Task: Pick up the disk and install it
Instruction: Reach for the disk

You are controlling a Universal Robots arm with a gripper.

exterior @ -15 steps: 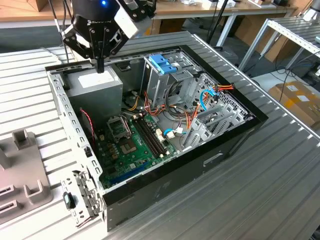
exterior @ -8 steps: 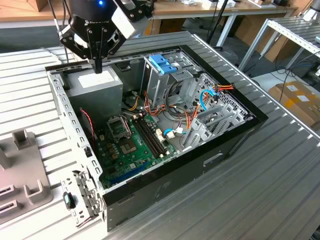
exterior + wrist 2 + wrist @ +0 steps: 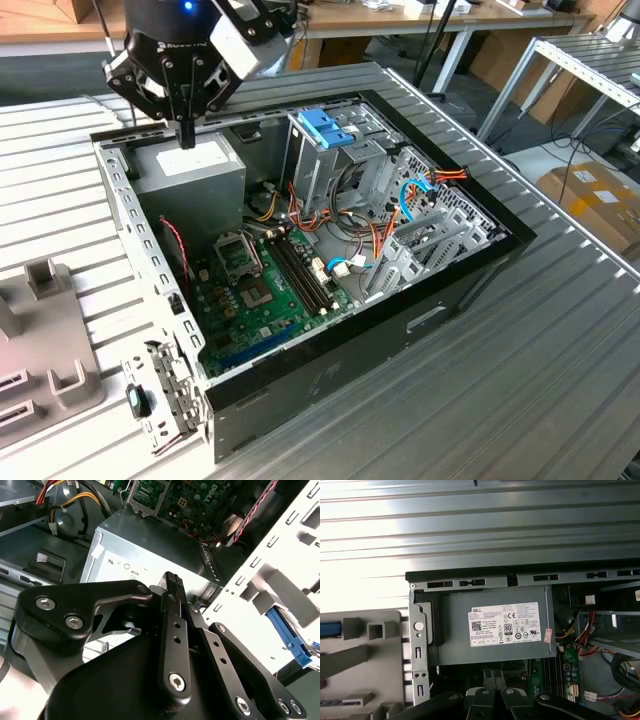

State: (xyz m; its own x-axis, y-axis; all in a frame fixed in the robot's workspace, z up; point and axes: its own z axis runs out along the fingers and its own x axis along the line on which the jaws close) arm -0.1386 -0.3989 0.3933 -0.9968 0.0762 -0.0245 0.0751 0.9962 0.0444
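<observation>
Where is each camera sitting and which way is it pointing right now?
Exterior view: off the arm, high, looking down into the open computer case; gripper over the power supply.
First wrist view: on the wrist, facing down at the power supply; gripper links show.
Second wrist view: behind the gripper, looking along its shut fingers.
All three share the power supply.

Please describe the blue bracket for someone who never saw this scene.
Find the open computer case on the table. At its far edge stands a tall metal cage; the blue bracket sits on top, the only broad light-blue plastic piece amid bare metal.
</observation>
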